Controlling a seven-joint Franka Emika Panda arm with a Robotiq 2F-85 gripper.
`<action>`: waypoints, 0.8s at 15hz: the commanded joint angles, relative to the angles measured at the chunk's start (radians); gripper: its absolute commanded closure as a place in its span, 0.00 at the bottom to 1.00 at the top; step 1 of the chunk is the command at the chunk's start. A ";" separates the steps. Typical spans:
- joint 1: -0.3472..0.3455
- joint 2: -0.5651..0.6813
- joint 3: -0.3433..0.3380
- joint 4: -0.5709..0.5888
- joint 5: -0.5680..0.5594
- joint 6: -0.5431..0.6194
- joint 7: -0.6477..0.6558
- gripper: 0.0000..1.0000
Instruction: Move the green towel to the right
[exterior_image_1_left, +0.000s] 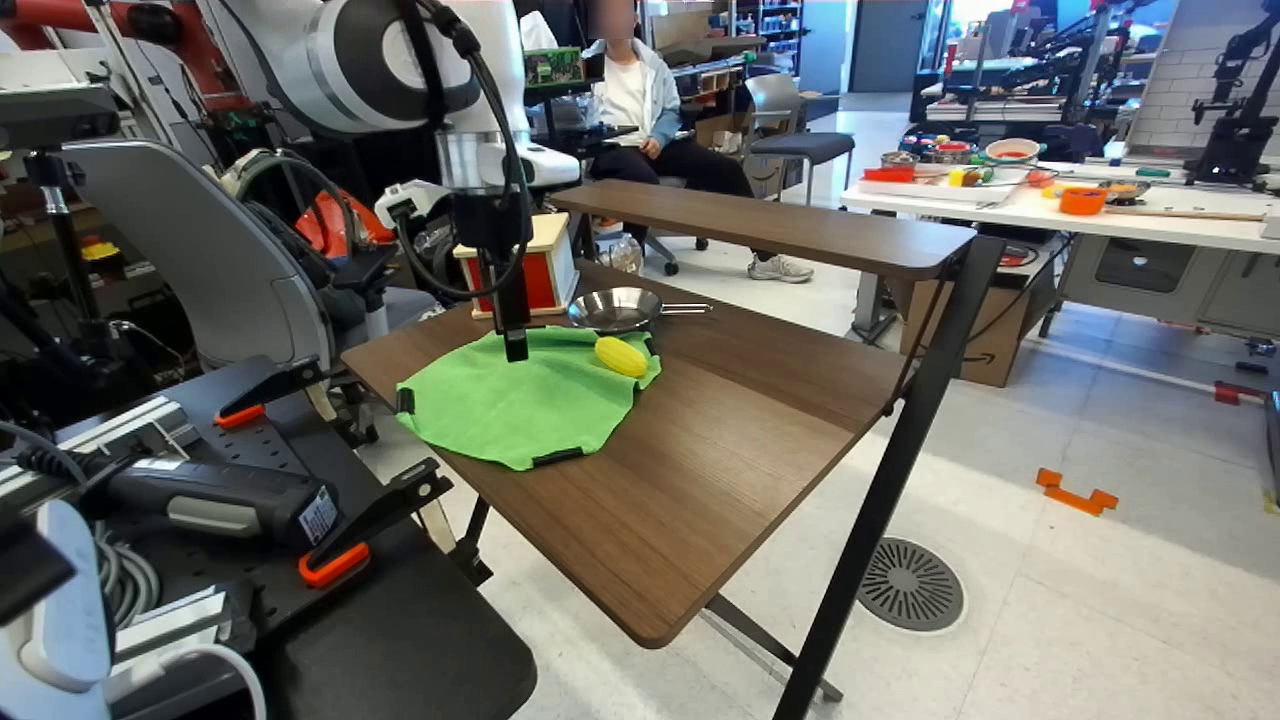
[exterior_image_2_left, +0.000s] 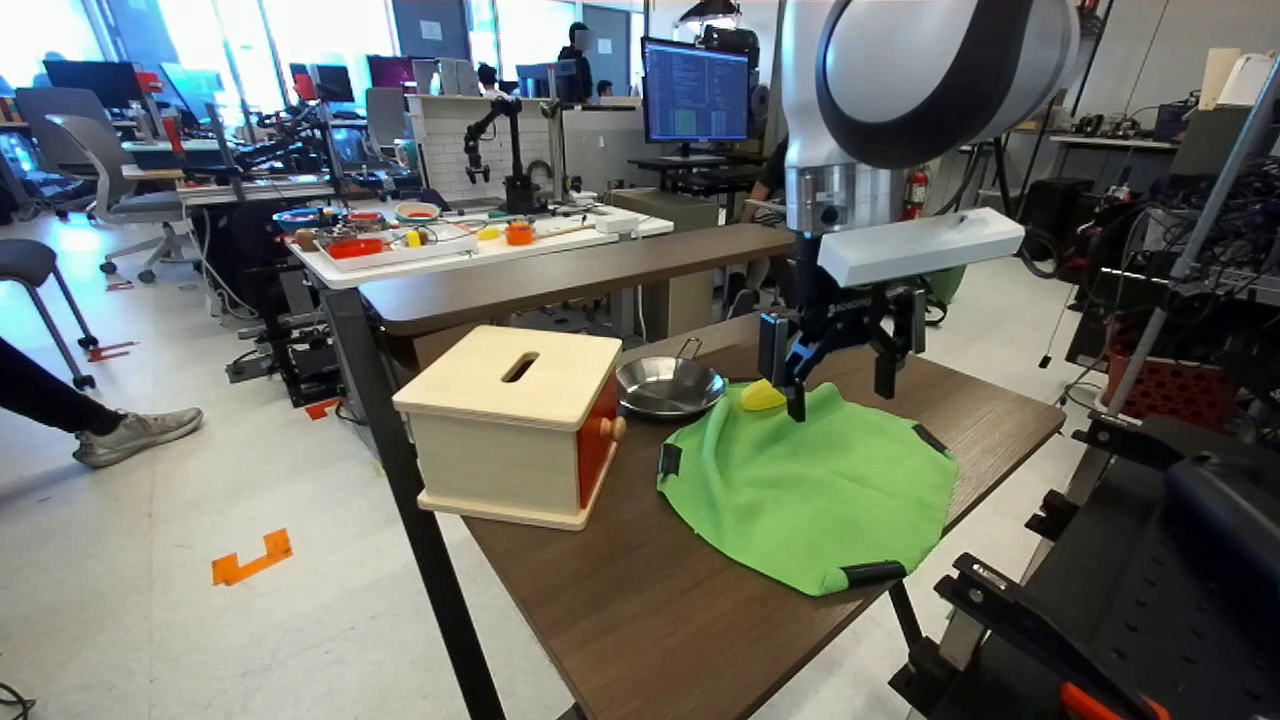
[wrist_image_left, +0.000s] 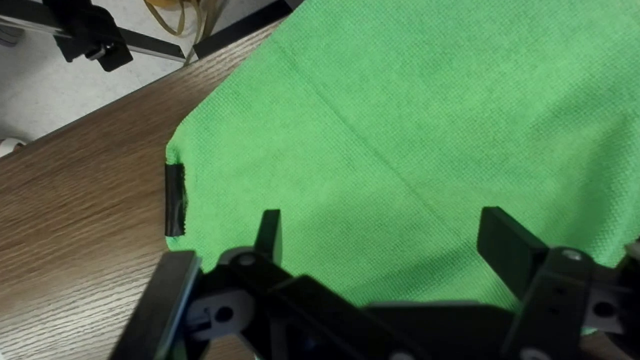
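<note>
Windows (exterior_image_2_left: 330, 35) glare near-white in an exterior view; pale sheen streaks the tabletop (wrist_image_left: 85, 215) in the wrist view; there the gripper (wrist_image_left: 382, 225) looks dark, its near parts softly blurred.

Green towel (exterior_image_2_left: 830, 490): a thin, bright lime cloth, irregular in outline, edged in places with black, lying spread and gently rumpled on the brown table (exterior_image_1_left: 700, 500), near one edge
</note>
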 joint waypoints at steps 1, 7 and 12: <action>0.041 0.079 -0.043 0.037 -0.023 0.099 0.035 0.00; 0.097 0.191 -0.099 0.047 0.011 0.297 0.043 0.00; 0.121 0.233 -0.137 0.035 0.028 0.367 0.015 0.00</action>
